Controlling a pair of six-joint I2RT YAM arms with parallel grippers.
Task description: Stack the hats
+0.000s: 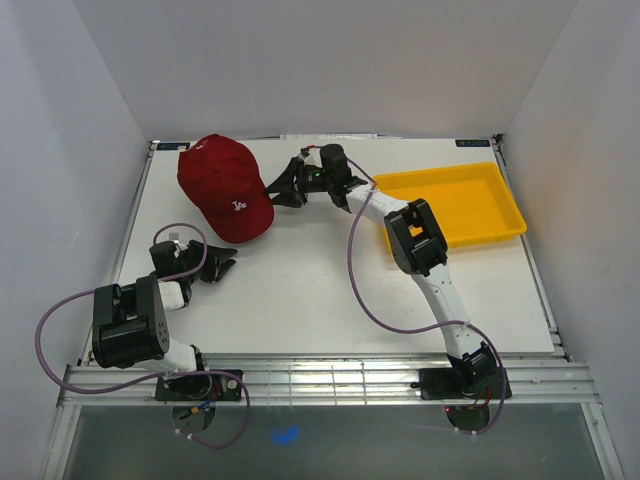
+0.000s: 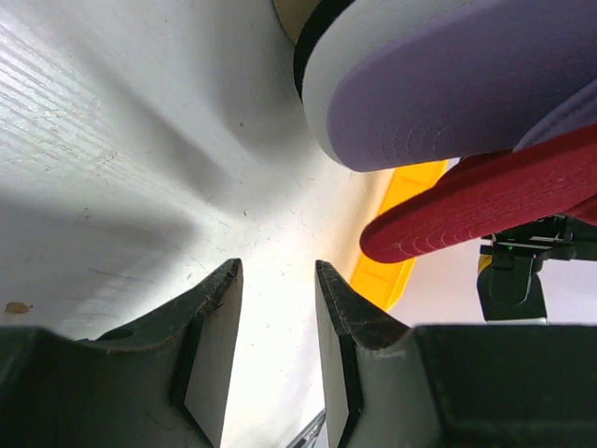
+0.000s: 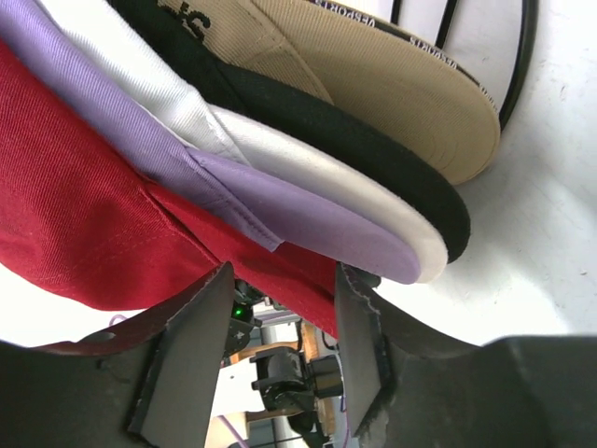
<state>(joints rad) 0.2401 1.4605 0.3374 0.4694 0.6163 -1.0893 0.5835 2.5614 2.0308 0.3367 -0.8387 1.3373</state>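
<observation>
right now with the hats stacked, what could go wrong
1. The right gripper is open with the red cap's brim at its fingertips; pulling back could snag it and shift that cap.
2. The left gripper sits open close to the purple brim; rising could knock the pile.

1. A white tabletop (image 1: 300, 290), rectangular, with fine scratches and scuffs on its surface.
2. A shallow yellow tray (image 1: 440, 173) lies flat on the tabletop near the far right corner, turned slightly askew to the edges.
3. Left of the tray, well apart from it and about as far back, a stack of caps (image 1: 240, 215) rests on the tabletop.
4. From above only the red cap (image 1: 215, 170) on top shows, with a small white logo, brim towards the near side.
5. Close up, the brims lie in layers: tan cap (image 3: 401, 84) nearest the tabletop, then black cap (image 3: 298, 112), white cap (image 3: 308, 173), purple cap (image 3: 308, 219), then red.
</observation>
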